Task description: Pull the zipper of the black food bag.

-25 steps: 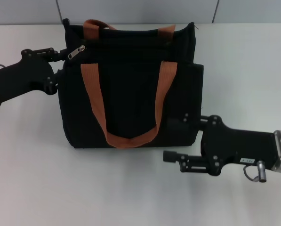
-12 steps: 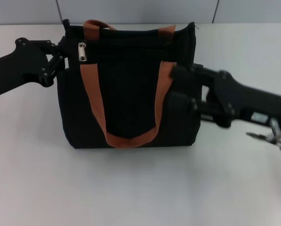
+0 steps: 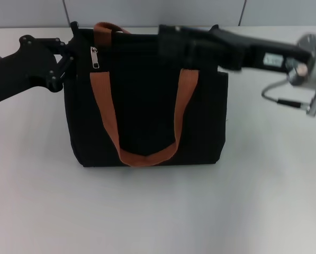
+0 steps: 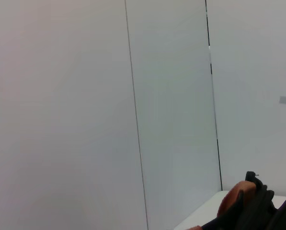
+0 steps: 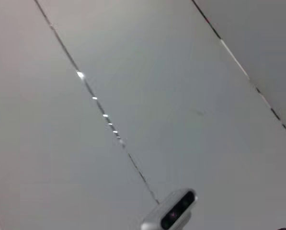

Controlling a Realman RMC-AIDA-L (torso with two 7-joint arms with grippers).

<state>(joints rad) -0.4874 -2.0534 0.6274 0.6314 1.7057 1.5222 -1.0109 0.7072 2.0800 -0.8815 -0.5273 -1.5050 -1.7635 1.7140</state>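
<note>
Reaching across black food bag (image 3: 147,106) top, right pincer (image 3: 165,39); left pincer (image 3: 68,53) at corner.

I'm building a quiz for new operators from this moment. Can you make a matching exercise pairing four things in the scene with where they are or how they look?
Things
1. small silver metal zipper pull
2. orange-brown webbing strap handle
3. left tool
4. right tool

Places or states
A. above the top edge of the large boxy black fabric food bag, reaching in from the robot's right
B. hanging down near the bag's upper corner on the robot's left
C. at the bag's side on the robot's left, by its upper corner
D. looping down the bag's front face

Pairs: 1-B, 2-D, 3-C, 4-A
</note>
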